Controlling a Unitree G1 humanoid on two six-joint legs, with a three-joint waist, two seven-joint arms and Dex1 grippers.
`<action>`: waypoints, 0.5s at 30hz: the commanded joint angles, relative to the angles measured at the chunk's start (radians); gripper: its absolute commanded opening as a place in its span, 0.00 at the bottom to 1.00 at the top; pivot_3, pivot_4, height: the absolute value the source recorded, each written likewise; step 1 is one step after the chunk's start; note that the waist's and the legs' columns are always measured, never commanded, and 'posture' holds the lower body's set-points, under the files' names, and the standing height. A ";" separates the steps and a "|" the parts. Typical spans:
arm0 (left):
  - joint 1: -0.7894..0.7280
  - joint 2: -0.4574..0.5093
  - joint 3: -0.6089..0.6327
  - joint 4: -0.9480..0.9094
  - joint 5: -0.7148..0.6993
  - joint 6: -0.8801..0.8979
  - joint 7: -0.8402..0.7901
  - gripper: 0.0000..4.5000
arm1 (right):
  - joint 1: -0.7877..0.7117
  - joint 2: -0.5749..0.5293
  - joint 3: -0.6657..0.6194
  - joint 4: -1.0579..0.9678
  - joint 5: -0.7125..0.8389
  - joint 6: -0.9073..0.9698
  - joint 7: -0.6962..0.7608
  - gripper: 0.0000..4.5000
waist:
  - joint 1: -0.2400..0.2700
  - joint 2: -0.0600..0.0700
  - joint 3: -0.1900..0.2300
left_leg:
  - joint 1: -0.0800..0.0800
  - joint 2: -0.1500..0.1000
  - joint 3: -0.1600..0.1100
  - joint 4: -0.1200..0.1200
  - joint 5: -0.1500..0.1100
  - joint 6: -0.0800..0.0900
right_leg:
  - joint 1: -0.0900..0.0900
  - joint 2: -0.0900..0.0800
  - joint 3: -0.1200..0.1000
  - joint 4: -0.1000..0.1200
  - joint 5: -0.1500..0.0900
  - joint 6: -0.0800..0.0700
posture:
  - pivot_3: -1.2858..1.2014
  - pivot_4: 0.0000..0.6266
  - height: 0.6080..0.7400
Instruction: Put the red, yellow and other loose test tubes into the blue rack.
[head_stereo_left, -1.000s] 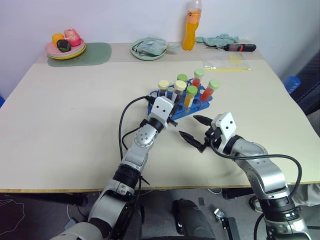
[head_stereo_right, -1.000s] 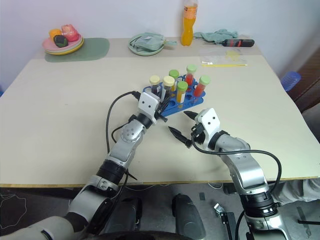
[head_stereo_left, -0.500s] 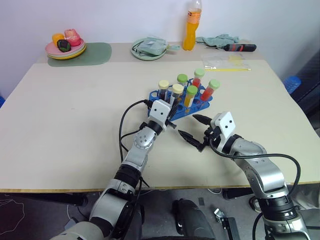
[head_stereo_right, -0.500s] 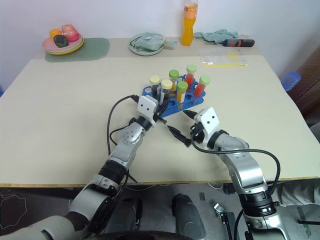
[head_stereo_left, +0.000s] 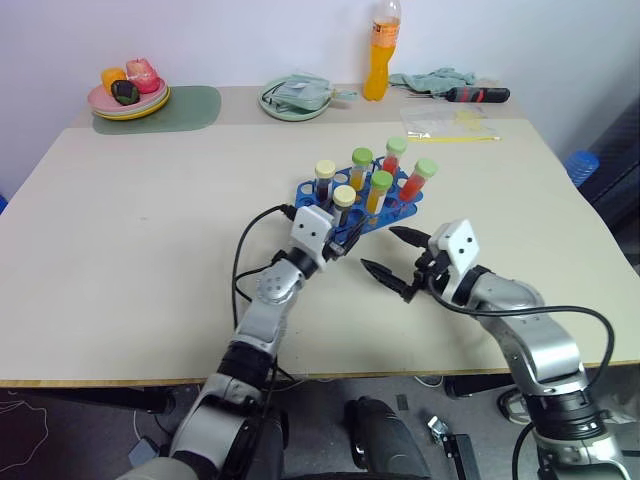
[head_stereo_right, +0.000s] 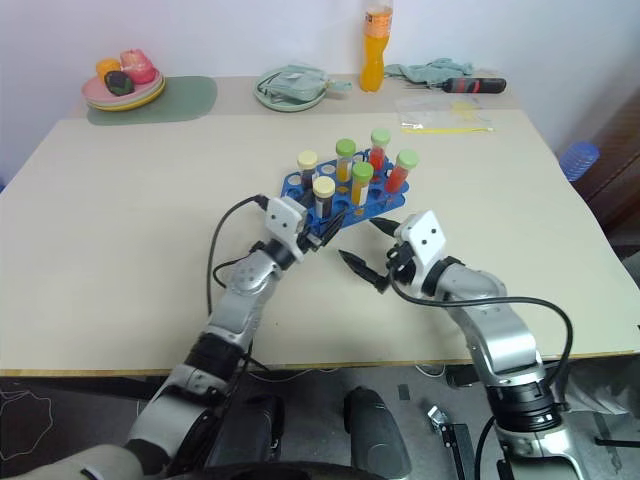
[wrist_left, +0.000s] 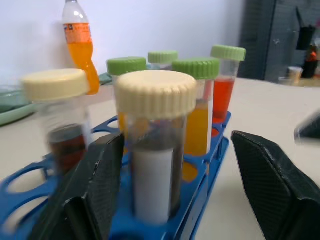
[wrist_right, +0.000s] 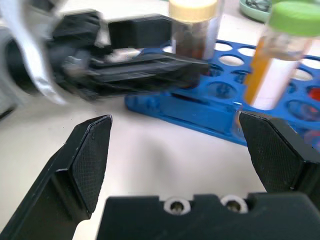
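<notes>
The blue rack (head_stereo_left: 372, 207) stands mid-table and holds several upright test tubes with cream or green caps and dark, orange or red contents. A cream-capped tube (head_stereo_left: 343, 197) with dark contents stands in the rack's near row. My left gripper (head_stereo_left: 345, 232) is open at the rack's near edge. In the left wrist view that tube (wrist_left: 154, 150) stands between the spread fingers (wrist_left: 102, 180), nearer one of them. My right gripper (head_stereo_left: 378, 250) hovers open and empty over the table, just right of the left one and short of the rack.
An orange drink bottle (head_stereo_left: 381, 50), a green plate with a cloth (head_stereo_left: 297, 98), a screwdriver (head_stereo_left: 478, 95) and a plastic bag (head_stereo_left: 455, 125) lie along the far edge. A pink plate of fruit (head_stereo_left: 128, 93) sits on a green mat at the far left.
My left gripper has opened and let go of the cream-capped tube, which now stands lower in the rack's near row. The left hand has drawn back a little. The right gripper stays open.
</notes>
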 joint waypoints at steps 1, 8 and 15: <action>0.090 0.121 0.077 -0.233 -0.082 0.143 -0.069 0.79 | 0.005 -0.091 -0.098 -0.020 0.052 0.010 0.077 1.00 | 0.000 0.000 0.000 | 0.000 0.000 0.000 0.000 0.000 0.000 | 0.000 0.000 0.000 0.000 0.000 0.000 | 0.52 0.24 1.00; 0.284 0.459 0.292 -0.416 -0.198 0.361 -0.200 0.79 | 0.068 -0.241 -0.226 0.095 0.072 -0.004 0.192 1.00 | 0.001 0.000 0.000 | 0.000 0.001 0.000 0.000 0.000 0.001 | 0.000 0.000 0.000 -0.001 0.000 0.000 | 0.52 0.24 1.00; 0.408 0.559 0.416 -0.475 -0.240 0.432 -0.219 0.79 | 0.073 -0.253 -0.235 0.168 0.056 -0.044 0.234 1.00 | 0.001 0.000 0.000 | 0.000 0.001 0.002 0.000 -0.001 0.001 | 0.000 0.000 0.000 -0.001 0.000 0.000 | 0.52 0.24 1.00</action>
